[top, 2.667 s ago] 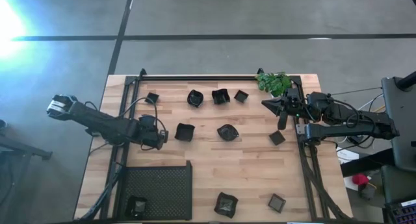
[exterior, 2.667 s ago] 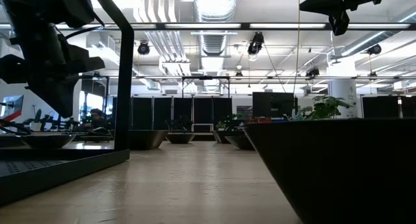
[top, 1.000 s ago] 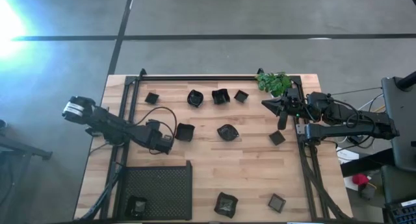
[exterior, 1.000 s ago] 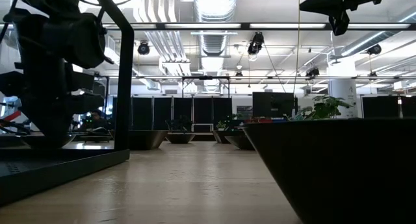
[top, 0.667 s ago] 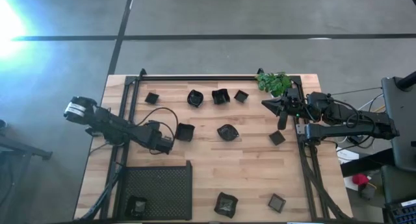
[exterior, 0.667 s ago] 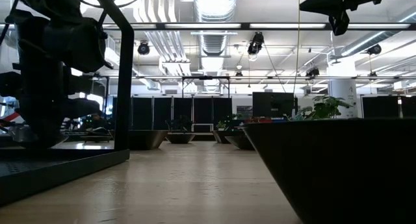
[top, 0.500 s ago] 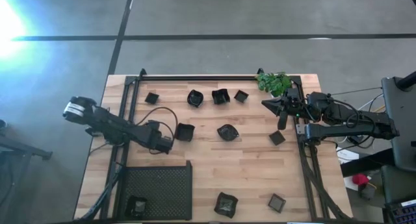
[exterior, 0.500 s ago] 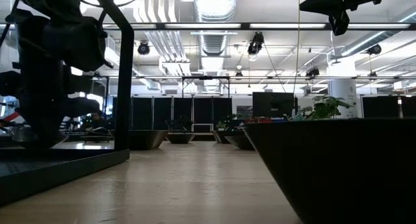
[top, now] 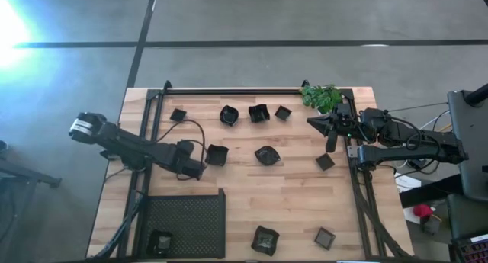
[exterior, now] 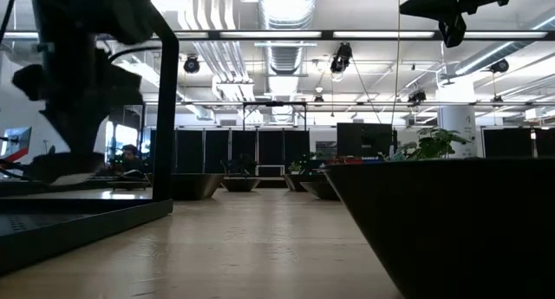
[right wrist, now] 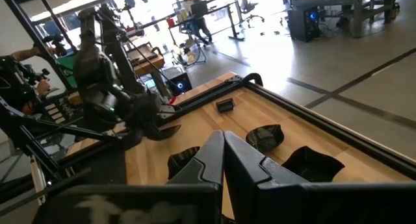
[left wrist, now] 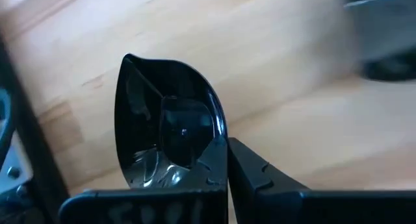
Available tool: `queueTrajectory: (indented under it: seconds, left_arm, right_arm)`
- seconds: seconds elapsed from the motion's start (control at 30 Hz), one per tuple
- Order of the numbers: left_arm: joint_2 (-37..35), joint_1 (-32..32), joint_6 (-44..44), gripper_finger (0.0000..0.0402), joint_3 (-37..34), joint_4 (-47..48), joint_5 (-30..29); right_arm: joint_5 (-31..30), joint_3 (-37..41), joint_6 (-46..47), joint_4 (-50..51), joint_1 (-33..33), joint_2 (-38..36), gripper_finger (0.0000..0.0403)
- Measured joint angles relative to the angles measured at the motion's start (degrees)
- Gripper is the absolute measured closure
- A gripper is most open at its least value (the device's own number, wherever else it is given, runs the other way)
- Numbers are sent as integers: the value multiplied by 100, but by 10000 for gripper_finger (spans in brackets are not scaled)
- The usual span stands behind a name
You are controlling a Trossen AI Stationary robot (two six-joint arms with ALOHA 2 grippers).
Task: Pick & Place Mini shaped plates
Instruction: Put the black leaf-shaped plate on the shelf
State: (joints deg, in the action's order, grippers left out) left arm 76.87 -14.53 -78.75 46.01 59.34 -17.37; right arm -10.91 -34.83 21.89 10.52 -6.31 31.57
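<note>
My two arms are dark, near-black, built of jointed tubular links. The left arm (top: 130, 145) carries a pale grey cap at its outer joint, and a thin black cable loops loose off its wrist. The right arm (top: 404, 145) is bulkier around the wrist housing, with a small green light showing near its camera mount. The left gripper (left wrist: 227, 178) has flat, angular matte-black fingers with moulded ridges. The right gripper (right wrist: 223, 160) shows the same wedge-shaped black fingers, and faint raised lettering marks the block beneath them.
</note>
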Motion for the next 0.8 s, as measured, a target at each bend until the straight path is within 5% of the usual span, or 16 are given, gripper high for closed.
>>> queueTrajectory:
  seconds: [0.5,0.8]
  left_arm:
    - [10,-1812,679,402,1140,239,82]
    - [183,-3164,1455,402,1103,-802,242]
  right_arm:
    - [43,0,0,2,2,2,394]
    - [43,0,0,4,2,2,394]
